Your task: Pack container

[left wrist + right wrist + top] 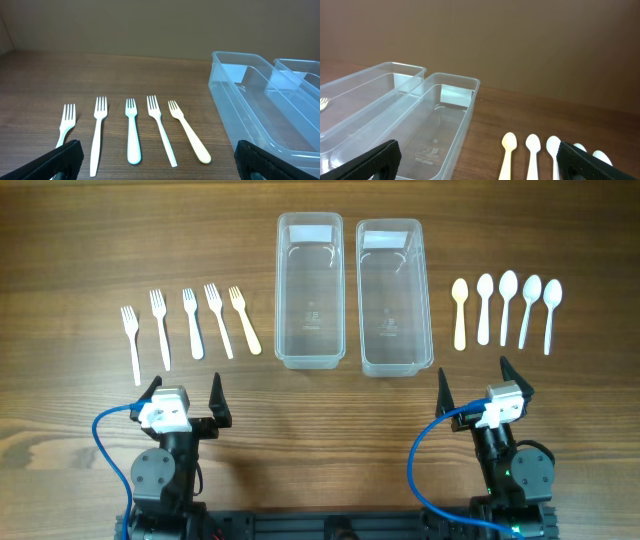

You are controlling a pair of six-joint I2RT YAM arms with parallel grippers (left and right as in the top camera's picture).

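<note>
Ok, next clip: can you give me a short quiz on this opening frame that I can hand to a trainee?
1. How many forks and how many spoons lie on the table?
2. True or false: the left container and the right container each already hold some cutlery.
3. Which describes the left gripper and the right gripper?
A. Both open, holding nothing
B. Both shut on cutlery
C. Left open, right shut on a spoon

Key: 1. five and five; 2. false, both are empty; 3. A
</note>
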